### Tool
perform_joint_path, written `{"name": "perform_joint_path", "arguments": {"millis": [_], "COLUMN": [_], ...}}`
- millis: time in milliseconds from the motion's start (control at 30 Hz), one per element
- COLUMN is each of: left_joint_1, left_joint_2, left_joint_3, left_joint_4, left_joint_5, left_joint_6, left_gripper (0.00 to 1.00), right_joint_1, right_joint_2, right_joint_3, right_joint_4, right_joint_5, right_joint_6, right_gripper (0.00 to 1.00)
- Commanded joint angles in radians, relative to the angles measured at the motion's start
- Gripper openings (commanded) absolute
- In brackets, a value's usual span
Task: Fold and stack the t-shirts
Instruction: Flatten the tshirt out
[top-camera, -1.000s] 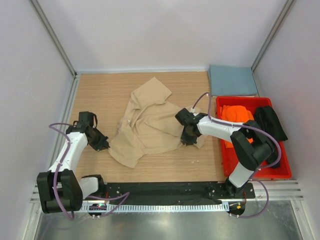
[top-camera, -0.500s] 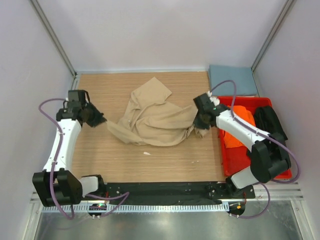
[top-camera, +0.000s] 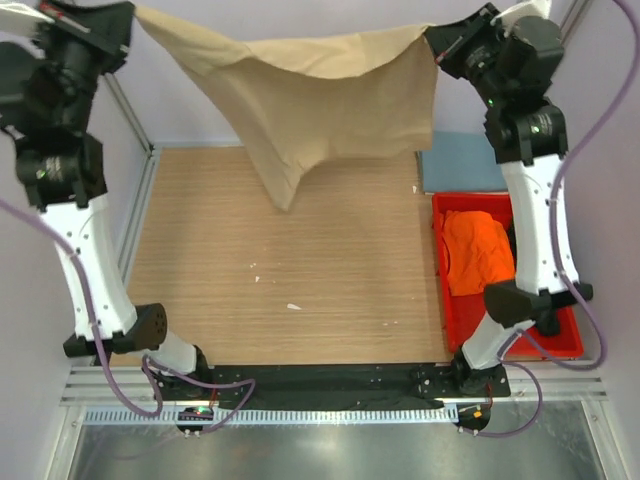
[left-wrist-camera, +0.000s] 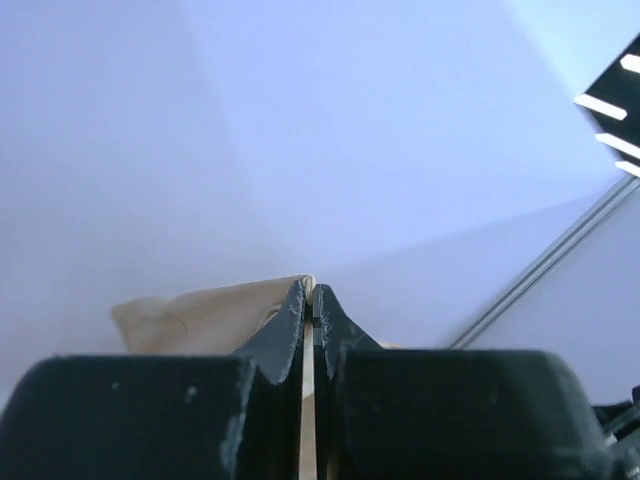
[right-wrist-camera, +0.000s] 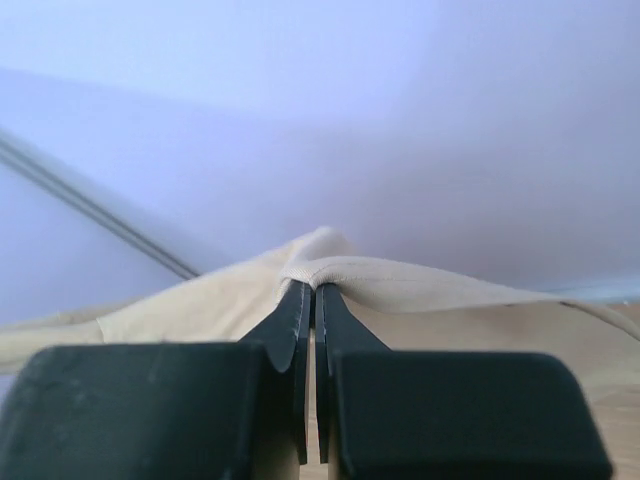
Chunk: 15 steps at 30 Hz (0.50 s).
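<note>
- Two tools are gripping the tan shirt (top-camera: 330, 100) and holding it high over the surface (top-camera: 280, 270); a second ago it was lying crumpled on the wood, with both tools low at its edges.
- The left tool (left-wrist-camera: 309, 300) is pinching one top corner with its jaws pressed together, and a strip of cloth is showing between them; the right tool (right-wrist-camera: 307, 298) is doing the same at the other corner, with a fold of cloth bulging over its tips.
- The shirt is hanging spread between the two grips; its top edge is sagging slightly in the middle and its lower part is drooping to a point left of centre; it seems to be hanging free of the wood.
- Lifting it this way is pulling out the crumple; I judge that the spreading step is under way and folding is not yet begun; the next move is probably calling for a flat, even lay-down.
- The red bin (top-camera: 439, 290) is sitting at the right edge of the surface; the orange shirt (top-camera: 478, 252) is lying bunched inside it; the right arm is crossing the bin's right side and hiding whatever is lying there.
- The blue-grey shirt (top-camera: 465, 165) is lying folded on the surface just behind the bin, not inside it.
</note>
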Motion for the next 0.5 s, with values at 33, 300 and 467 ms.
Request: {"name": "perform_joint_path", "arguments": {"millis": [33, 300, 467], "left_joint_1": [0.034, 0.034, -0.038], "left_joint_2": [-0.137, -0.217, -0.309], "left_joint_3": [0.134, 0.251, 0.32], "left_joint_4": [0.091, 0.092, 0.063], "left_joint_5": [-0.099, -0.153, -0.267], "left_joint_6": [0.03, 0.052, 0.162], "left_gripper": [0.0, 0.0, 0.0], "right_joint_1": [0.002, 0.002, 0.014], "right_joint_2": [-0.221, -0.379, -0.614], "right_joint_3": [-0.118, -0.134, -0.318], "right_joint_4": [0.127, 0.082, 0.017], "right_joint_5": [-0.098, -0.179, -0.315], "right_joint_6": [0.007, 0.047, 0.064], "right_gripper": [0.01, 0.01, 0.01]}}
